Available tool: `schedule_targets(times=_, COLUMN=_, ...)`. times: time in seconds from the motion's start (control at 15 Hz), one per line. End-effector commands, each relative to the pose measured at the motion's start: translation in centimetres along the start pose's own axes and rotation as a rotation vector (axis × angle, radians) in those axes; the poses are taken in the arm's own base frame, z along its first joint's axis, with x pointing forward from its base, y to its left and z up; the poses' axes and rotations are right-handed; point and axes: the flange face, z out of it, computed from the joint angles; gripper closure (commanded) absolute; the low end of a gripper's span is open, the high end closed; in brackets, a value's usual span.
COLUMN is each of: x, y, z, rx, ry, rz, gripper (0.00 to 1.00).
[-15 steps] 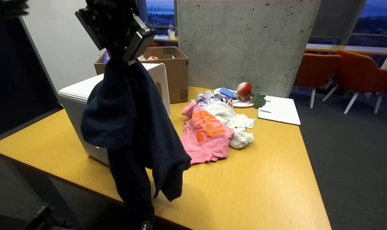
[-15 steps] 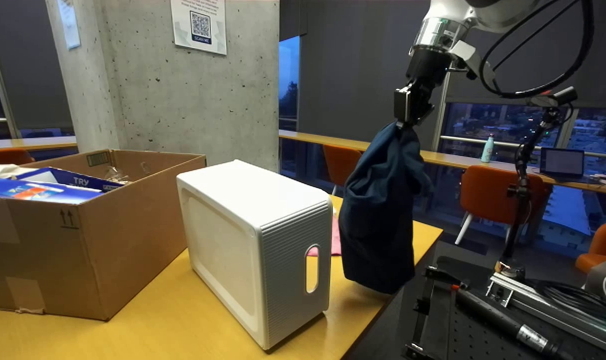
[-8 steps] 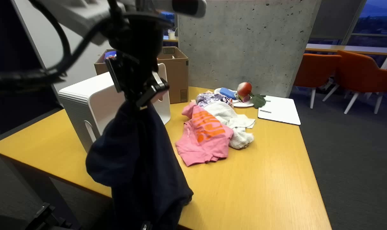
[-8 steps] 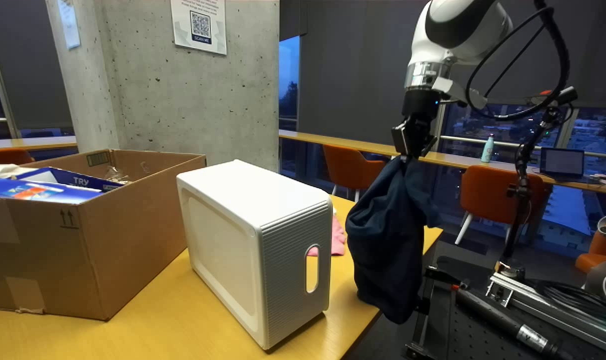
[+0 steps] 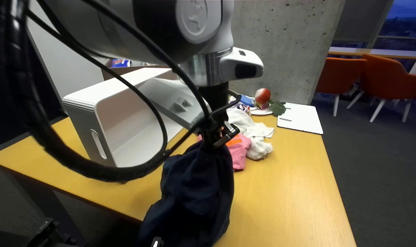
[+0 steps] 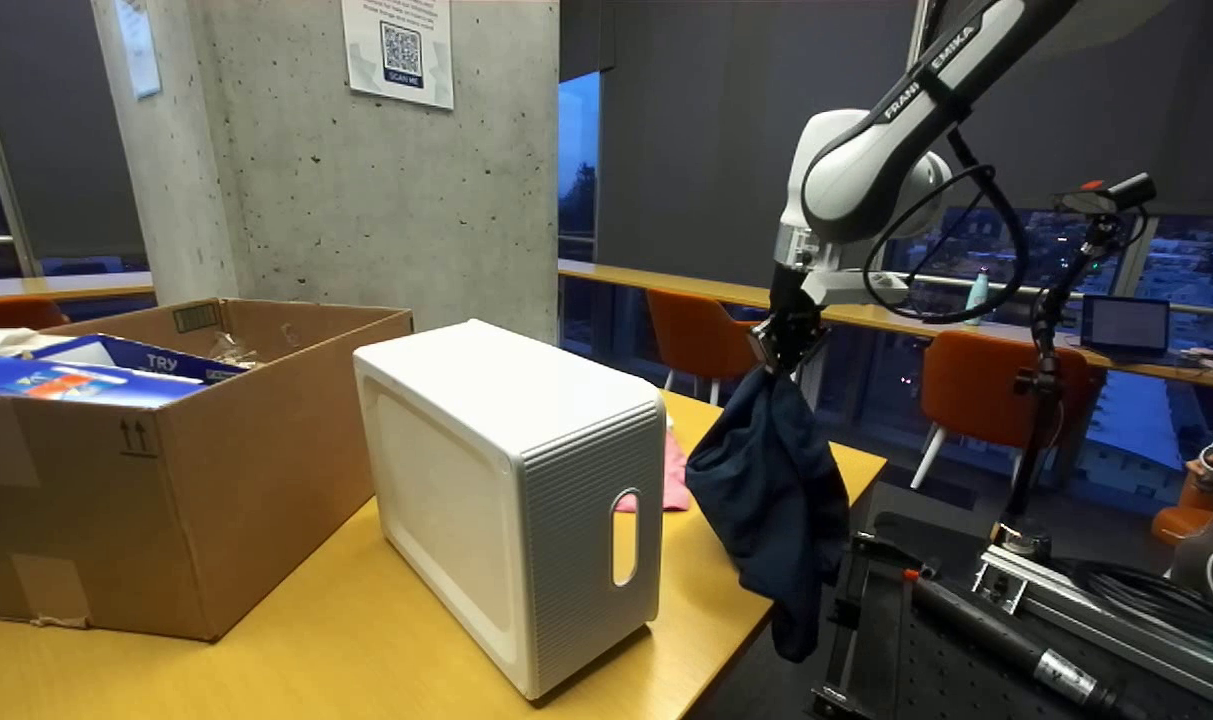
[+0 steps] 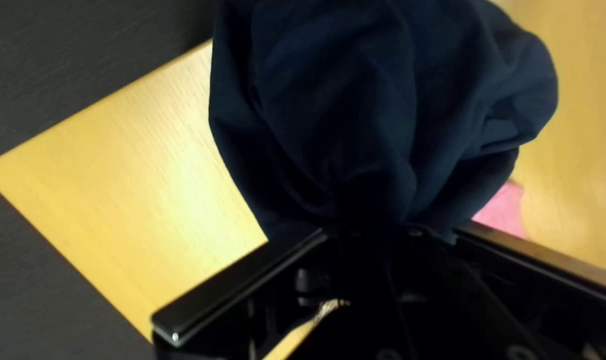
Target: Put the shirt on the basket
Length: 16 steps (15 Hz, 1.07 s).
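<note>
One robot arm (image 5: 190,20) stands nearest in an exterior view, its black cable (image 5: 108,173) looping across the front of the basket (image 6: 486,385). The gripper (image 6: 778,364) is clamped on the gathered upper part of the navy shirt (image 5: 194,195); in the wrist view the fabric is bunched right at the grip, the exact contact too dark to make out. The navy shirt hangs limp outside the basket, on its open side and apart from it, the lower end showing across the edge of the table (image 5: 293,192) in both exterior views. Whether it touches the table cannot be told.

The basket itself lies on a long wall, mouth turned to that same side, one slotted end facing the camera in both exterior views. Off the basket's open side lies a pink garment (image 5: 240,151) with orange print, partly hidden behind the gripper. White cloth (image 5: 259,132) lies against it, farther from the basket. Past these, well apart from the basket, are a plate (image 5: 261,112), a red-and-white round object (image 5: 262,93) at the plate, and a flat white board (image 5: 298,120).

Just beside the basket, near its far end, stands a cardboard box (image 6: 286,490) holding blue packaging (image 6: 66,385). A concrete pillar (image 5: 290,41) rises farther beyond the basket; orange chairs (image 5: 382,75) stand well past it, on the open side.
</note>
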Motion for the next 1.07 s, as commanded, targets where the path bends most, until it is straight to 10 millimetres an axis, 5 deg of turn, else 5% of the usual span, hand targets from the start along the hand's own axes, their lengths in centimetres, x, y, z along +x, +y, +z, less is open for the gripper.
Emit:
schedule_targets(times=0.0, x=3.6, y=-0.6, z=2.7, rx=-0.075, ry=0.149, rz=-0.016, gripper=0.98)
schedule_targets(times=0.27, x=7.4, y=-1.7, z=4.6, rx=-0.129, ry=0.273, rz=-0.014, gripper=0.98)
schedule_targets(times=0.6, x=12.4, y=-4.5, z=3.5, rx=-0.127, ry=0.402, rz=0.013, gripper=0.98)
schedule_targets(times=0.67, x=12.8, y=-5.2, z=3.4, rx=-0.129, ry=0.406, rz=0.020, gripper=0.67)
schedule_targets(times=1.0, x=13.1, y=-5.8, z=3.8, rx=-0.120, ry=0.432, rz=0.015, gripper=0.38)
